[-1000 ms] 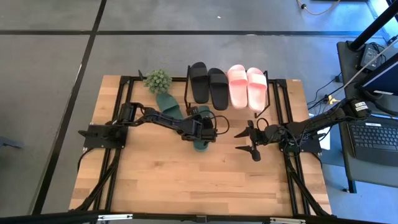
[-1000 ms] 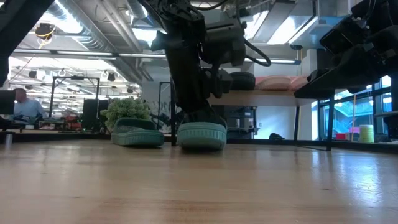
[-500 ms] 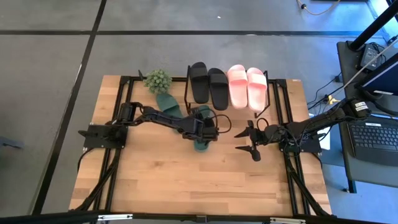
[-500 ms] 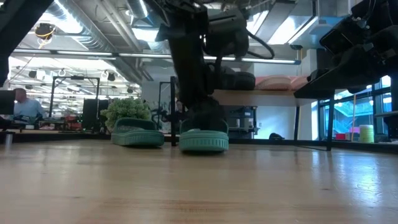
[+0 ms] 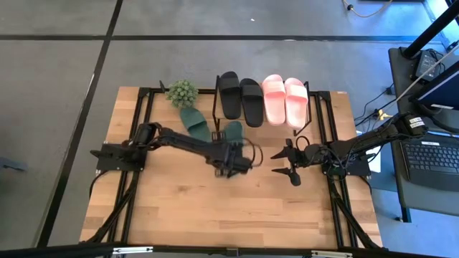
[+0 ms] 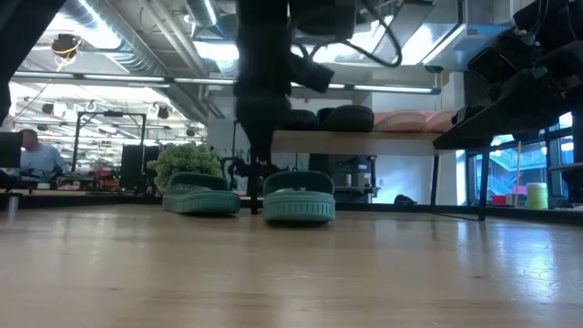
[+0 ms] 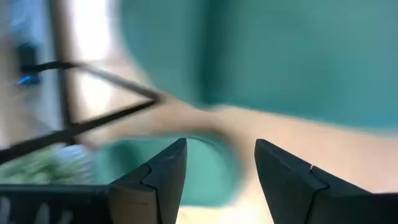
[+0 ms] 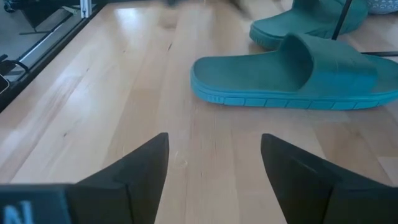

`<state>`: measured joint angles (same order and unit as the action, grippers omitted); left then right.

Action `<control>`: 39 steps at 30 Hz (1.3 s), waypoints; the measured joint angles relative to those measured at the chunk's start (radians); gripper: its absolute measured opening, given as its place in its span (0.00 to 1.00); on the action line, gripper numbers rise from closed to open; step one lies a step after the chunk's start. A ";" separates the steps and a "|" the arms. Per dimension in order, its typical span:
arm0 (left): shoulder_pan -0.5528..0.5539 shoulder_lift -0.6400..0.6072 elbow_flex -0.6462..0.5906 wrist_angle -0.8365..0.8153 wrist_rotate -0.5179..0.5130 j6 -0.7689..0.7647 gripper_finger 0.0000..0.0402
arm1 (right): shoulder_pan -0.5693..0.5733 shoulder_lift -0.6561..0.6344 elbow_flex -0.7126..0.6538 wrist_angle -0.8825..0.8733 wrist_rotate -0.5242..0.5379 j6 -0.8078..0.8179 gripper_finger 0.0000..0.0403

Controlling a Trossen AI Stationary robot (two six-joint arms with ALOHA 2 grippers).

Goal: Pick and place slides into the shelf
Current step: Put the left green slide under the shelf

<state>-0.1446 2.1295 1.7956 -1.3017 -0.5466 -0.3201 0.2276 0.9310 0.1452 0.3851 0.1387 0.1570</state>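
The left pincer [image 5: 240, 161] hovers over the wooden surface [image 5: 179, 208] just in front of a dark green slide [image 5: 234, 132], fingers apart and empty. That slide lies flat at the shelf [image 5: 315, 107] edge — its mate [image 5: 193, 120] sits nearby, beside the potted plant [image 5: 181, 92]. Black slides [image 5: 240, 94] and pink slides [image 5: 285, 99] rest on the shelf top. The right pincer [image 5: 287, 163] waits nearby, fingers spread.

Six slides: two black [image 5: 239, 97], two pink [image 5: 285, 100], two green [image 5: 194, 120]. One shelf [image 5: 313, 107], one plant [image 5: 182, 92], one table [image 5: 215, 208]. Two grippers: left [image 5: 242, 163], right [image 5: 281, 163].
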 joint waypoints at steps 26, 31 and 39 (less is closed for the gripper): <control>-0.045 -0.012 -0.234 0.581 0.698 0.277 0.45 | 0.000 0.000 0.000 -0.008 -0.018 0.024 0.63; -0.025 -0.016 -0.235 0.581 0.690 0.304 0.45 | 0.000 0.000 0.000 -0.012 -0.018 0.021 0.63; 0.021 -0.017 -0.235 0.569 0.599 0.316 0.45 | 0.000 0.000 0.000 -0.014 -0.018 0.018 0.63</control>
<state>-0.1237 2.1124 1.5608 -0.7330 0.0525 -0.0044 0.2276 0.9311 0.1452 0.3714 0.1204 0.1755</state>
